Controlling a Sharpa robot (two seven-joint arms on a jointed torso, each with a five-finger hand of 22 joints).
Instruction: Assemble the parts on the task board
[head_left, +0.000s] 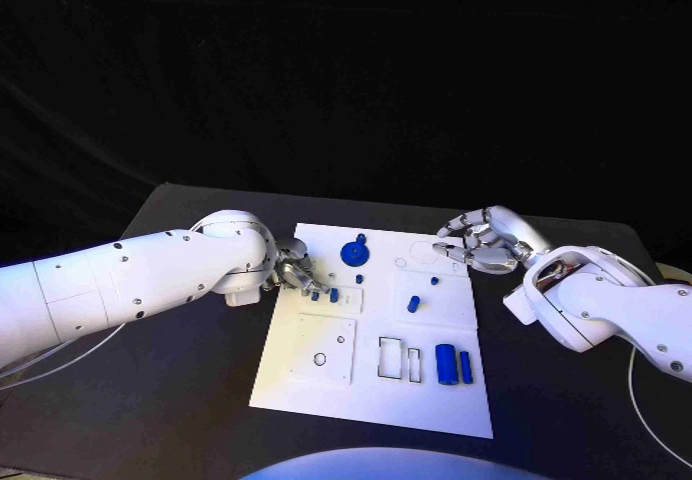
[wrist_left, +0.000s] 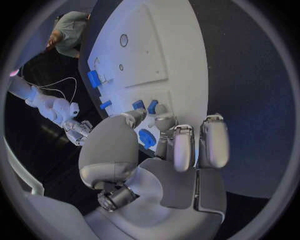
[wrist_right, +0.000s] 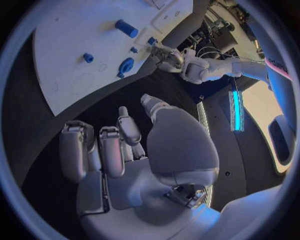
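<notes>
left hand (head_left: 293, 272) fingers (wrist_left: 183, 148) curled over small blue parts (head_left: 325, 294) on board (head_left: 325, 385); grip unclear. right hand (head_left: 483, 240) fingers (wrist_right: 111, 150) nearly closed, holding nothing, over board corner.

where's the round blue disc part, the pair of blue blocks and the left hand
round blue disc part (head_left: 355, 250), head view, centre of the disc
pair of blue blocks (head_left: 454, 364), head view, between the two
left hand (head_left: 296, 275), head view, middle of the fingers

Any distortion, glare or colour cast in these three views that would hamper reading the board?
Head view: straight edges, even light, task board bright but parts readable; dark backdrop. Left wrist view: fisheye bends the board's edges, left hand blocks part of it. Right wrist view: same bending, bluish tint, bright strip light at the side; right hand covers the middle.
</notes>
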